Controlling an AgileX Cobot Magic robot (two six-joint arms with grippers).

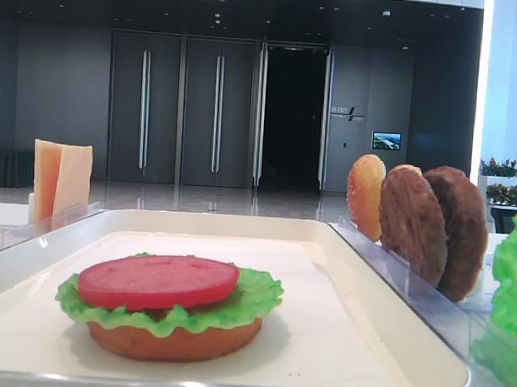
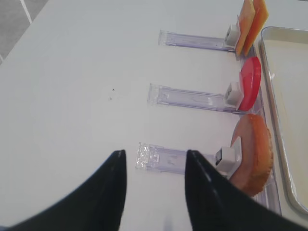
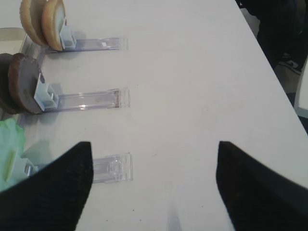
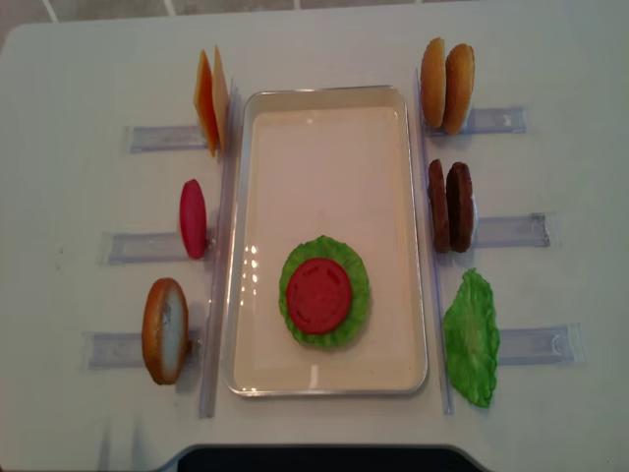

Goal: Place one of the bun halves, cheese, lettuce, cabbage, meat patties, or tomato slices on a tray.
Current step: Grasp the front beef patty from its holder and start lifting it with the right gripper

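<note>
On the white tray (image 4: 324,385) lies a bun half (image 1: 173,341) topped with frilly lettuce (image 4: 352,320) and a tomato slice (image 4: 318,295). Left of the tray, cheese (image 4: 211,113), a tomato slice (image 4: 193,218) and a bun half (image 4: 164,329) stand in racks. On the right stand two bun halves (image 4: 447,84), two meat patties (image 4: 450,205) and a green leaf (image 4: 472,334). No cabbage shows apart from these. My left gripper (image 2: 155,159) hovers open and empty beside the bun half (image 2: 252,154). My right gripper (image 3: 154,149) is open and empty, over the table near the leaf (image 3: 9,144).
Clear plastic racks (image 2: 192,41) (image 3: 91,100) run outward from both long sides of the tray. The rack end (image 3: 113,168) by the right gripper holds nothing. The table edge (image 3: 269,62) and dark floor lie to the right in the right wrist view.
</note>
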